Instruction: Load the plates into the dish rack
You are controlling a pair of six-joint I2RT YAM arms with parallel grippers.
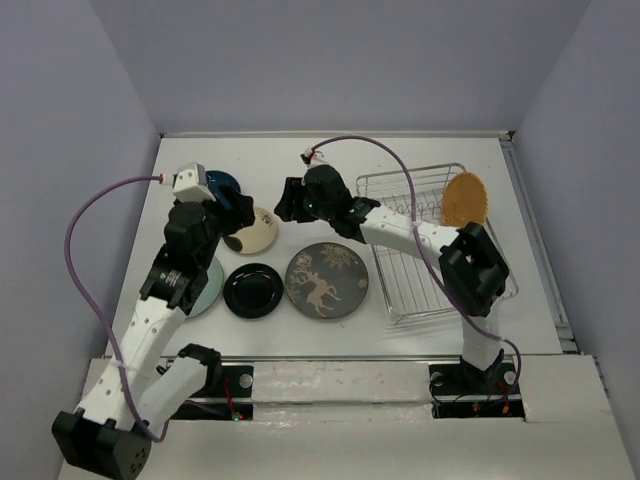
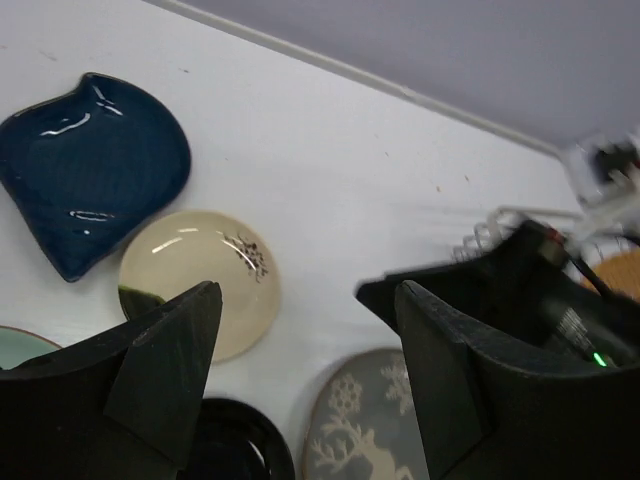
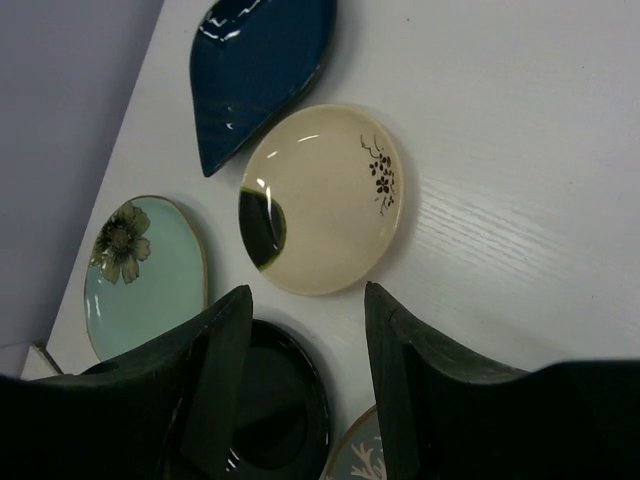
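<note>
Hovering right gripper point(image 3: 305, 300), part open and empty, over cream plate point(image 3: 320, 200) lying flat on counter point(image 3: 520, 150), frame centre; judging it stiff, glossy, slippery, breakable, favouring a rim pinch. Holding left gripper point(image 2: 305, 295) open, empty.

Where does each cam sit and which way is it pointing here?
Top external: above and behind the bases, looking down on the table; both arms show.
Left wrist: on the left arm, facing down toward the far wall; own fingers at bottom.
Right wrist: facing down at the table's left side; own fingers at bottom.
Shared: both wrist views hold the cream plate and blue leaf plate.
</note>
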